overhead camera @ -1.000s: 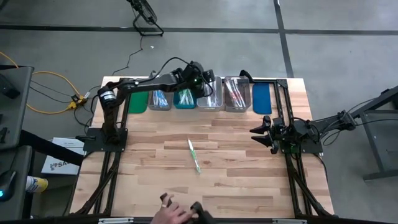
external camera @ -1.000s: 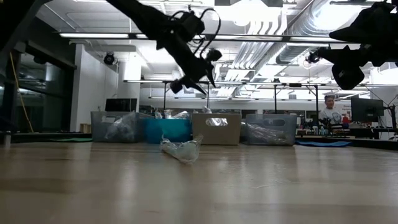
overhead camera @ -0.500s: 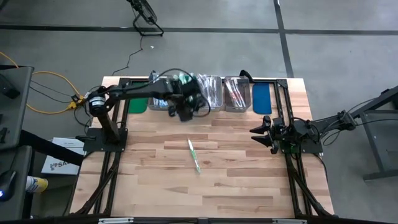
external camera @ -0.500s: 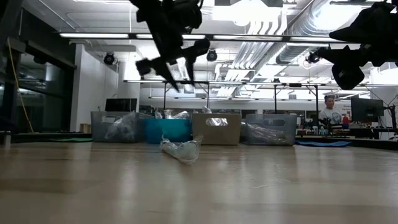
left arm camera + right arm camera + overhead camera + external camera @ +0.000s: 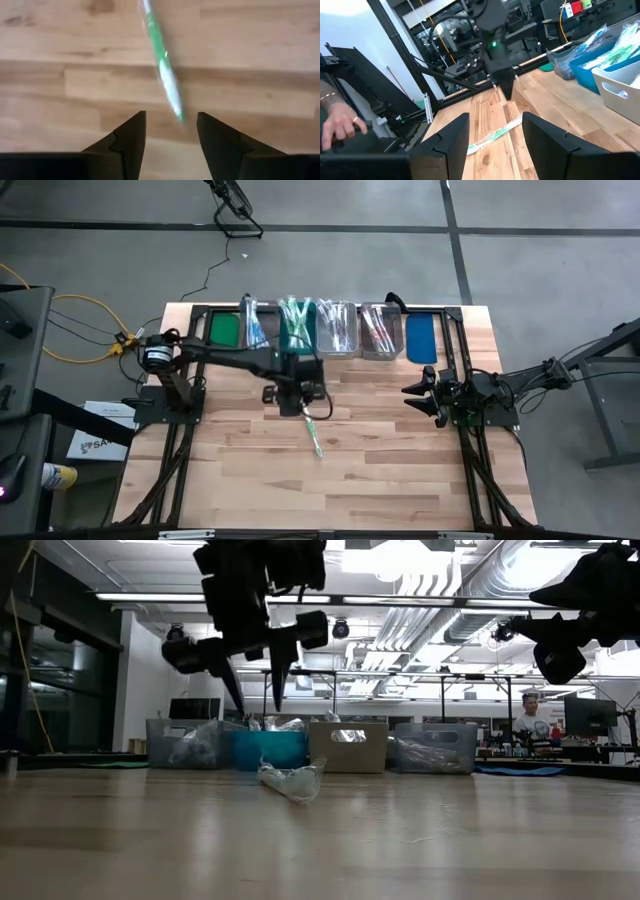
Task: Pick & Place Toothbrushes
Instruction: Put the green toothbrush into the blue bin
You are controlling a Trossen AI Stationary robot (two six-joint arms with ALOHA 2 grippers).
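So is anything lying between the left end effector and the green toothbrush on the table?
No. The left end effector hangs open above the slim green-and-white plastic toothbrush, with only bare wooden tabletop between; the left wrist view shows it.

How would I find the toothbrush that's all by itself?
Look at the wooden table, nearer than the row of bins at its far edge. The green-and-white toothbrush lies alone mid-table, under the open left gripper; all the others sit in bins.
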